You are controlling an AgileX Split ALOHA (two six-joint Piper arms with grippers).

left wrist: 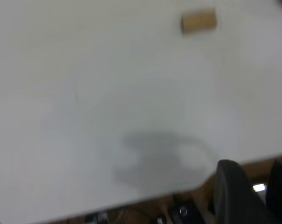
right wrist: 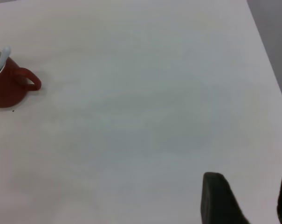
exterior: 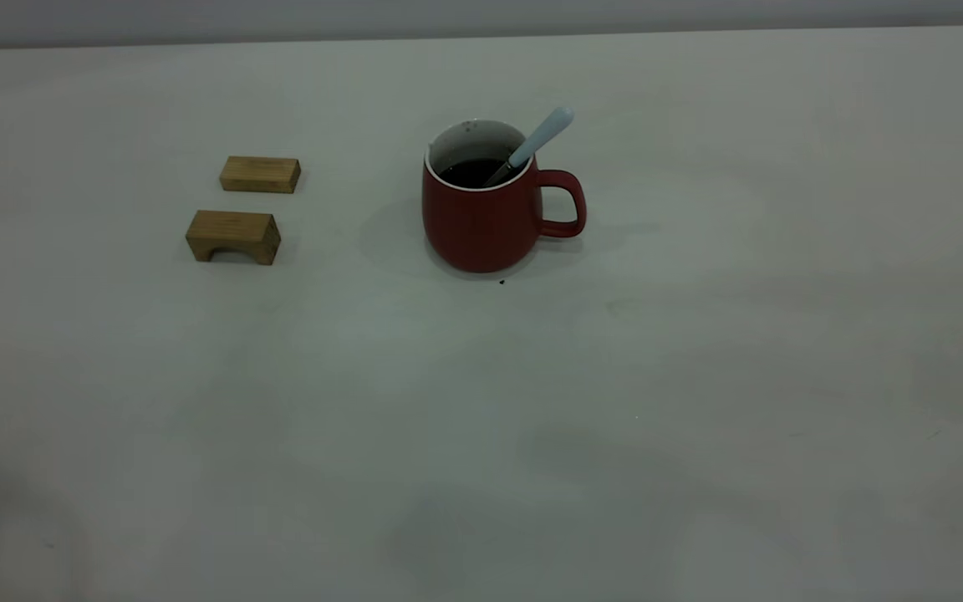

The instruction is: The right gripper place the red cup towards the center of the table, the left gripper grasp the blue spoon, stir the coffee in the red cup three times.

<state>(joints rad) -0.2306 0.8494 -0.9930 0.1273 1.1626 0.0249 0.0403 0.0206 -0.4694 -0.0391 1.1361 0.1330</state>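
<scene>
— Where does the rounded dark-red ceramic cup [exterior: 486, 213] stand from you?

— Near the middle of the plain off-white table [exterior: 699, 376], upright, loop handle towards my right arm's side. The slim pale-blue-handled spoon [exterior: 538, 140] is in it, its metal end down in the dark coffee [exterior: 473, 172], its long axis tilted up and out over the rim on the handle side.

— And your fingers?

— My right gripper [right wrist: 245, 198] hangs well away from the cup, dark fingers [right wrist: 215, 198] apart, holding nothing. My left gripper [left wrist: 252, 191] is back at the table's edge, fingers [left wrist: 231, 191] also parted, with one tan wooden block [left wrist: 198, 21] far ahead.

— So who reaches?

— Neither, I judge; the left is drawing away from that tilted handle.
</scene>
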